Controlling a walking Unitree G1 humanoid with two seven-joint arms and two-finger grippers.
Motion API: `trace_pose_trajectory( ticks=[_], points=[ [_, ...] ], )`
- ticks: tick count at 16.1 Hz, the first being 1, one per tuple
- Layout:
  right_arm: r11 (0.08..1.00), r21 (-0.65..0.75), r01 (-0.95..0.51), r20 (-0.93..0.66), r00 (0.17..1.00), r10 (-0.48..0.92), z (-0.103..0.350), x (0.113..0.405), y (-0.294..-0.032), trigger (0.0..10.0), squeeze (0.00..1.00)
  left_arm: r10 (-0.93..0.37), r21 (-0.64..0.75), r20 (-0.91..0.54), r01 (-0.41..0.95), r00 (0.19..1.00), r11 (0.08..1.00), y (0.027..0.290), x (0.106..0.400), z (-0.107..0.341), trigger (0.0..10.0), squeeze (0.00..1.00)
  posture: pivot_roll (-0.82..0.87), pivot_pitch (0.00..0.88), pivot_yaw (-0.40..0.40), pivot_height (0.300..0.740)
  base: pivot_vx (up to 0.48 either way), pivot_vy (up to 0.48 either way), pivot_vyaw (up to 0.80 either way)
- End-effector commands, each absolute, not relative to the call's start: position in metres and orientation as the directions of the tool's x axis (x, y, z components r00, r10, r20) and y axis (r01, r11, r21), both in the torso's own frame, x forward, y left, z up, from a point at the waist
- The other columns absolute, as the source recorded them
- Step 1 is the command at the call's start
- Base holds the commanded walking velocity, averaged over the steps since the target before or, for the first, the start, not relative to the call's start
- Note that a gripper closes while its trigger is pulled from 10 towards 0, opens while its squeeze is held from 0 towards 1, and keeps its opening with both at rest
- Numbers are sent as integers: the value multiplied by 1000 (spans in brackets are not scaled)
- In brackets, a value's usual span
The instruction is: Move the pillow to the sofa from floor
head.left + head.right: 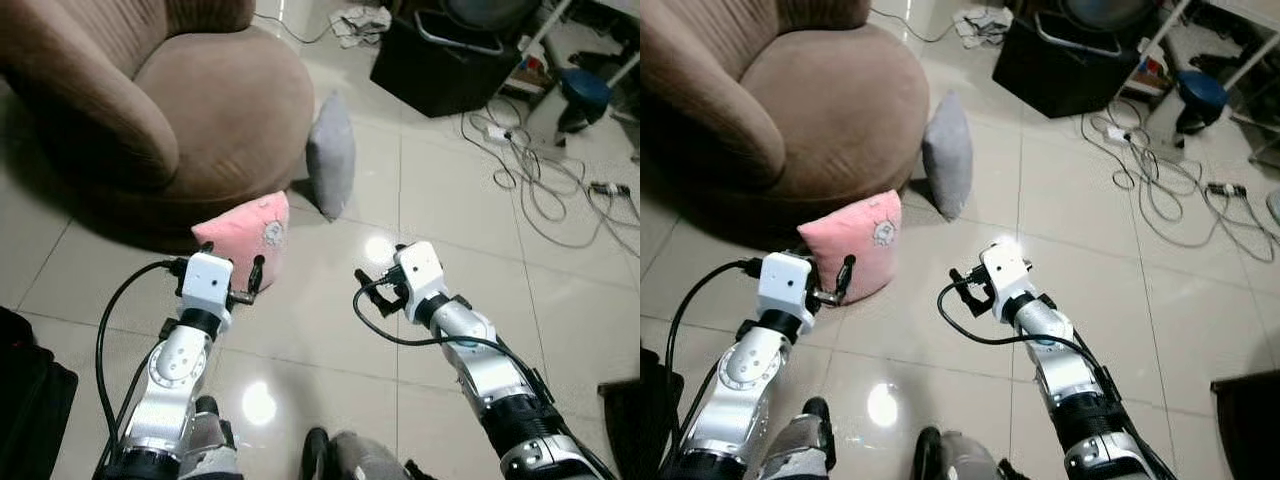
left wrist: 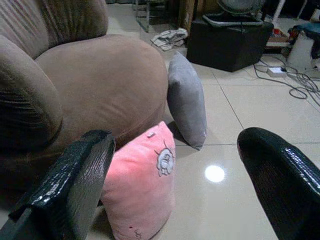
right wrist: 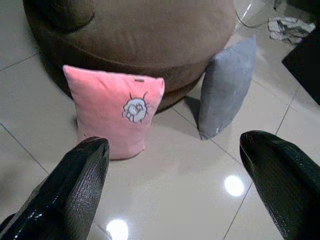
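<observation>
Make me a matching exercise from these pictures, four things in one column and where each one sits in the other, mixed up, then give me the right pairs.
Things
1. pink pillow
2. grey pillow
3. left gripper
4. black box

Places
A. far across the tiles, beside the tangle of cables
B. open, just short of the pink pillow
C. upright on the floor, against the front of the brown sofa
D. on edge on the floor, leaning on the sofa's side

Pairs: 1-C, 2-D, 3-B, 4-A
</observation>
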State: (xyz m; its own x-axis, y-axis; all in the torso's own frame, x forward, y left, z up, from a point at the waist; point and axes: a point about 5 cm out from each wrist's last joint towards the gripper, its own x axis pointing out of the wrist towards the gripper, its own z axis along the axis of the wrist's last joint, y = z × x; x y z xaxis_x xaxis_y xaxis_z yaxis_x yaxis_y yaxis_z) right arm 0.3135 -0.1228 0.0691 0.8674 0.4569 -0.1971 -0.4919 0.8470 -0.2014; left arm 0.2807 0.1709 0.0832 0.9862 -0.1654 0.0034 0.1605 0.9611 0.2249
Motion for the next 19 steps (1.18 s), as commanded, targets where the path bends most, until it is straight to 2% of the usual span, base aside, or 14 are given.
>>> trace_pose_trajectory(
  ticks=[1,6,8,17,19],
  points=[
    [851,-202,-485,-212,870,445,66,311,-131,10000,0,-174,212,-20,174,985,962,165,280,78,10000,1000,27,245,-263,740,446,0,0],
    [850,-205,-485,-213,870,445,66,311,-131,10000,0,-177,208,-16,177,984,962,164,281,79,10000,1000,23,243,-264,740,435,0,0],
    [851,-204,-484,-212,871,444,66,310,-131,10000,0,-183,203,-16,182,983,962,163,282,79,10000,1000,23,243,-264,740,291,382,0],
    [850,-205,-484,-214,870,444,66,309,-133,10000,0,-203,205,-35,206,978,957,160,283,77,10000,1000,12,242,-257,740,0,475,0],
    [849,-207,-486,-212,869,446,67,308,-133,10000,0,-212,212,-33,215,977,954,159,283,78,10000,1000,10,243,-258,740,407,146,0]
  ],
)
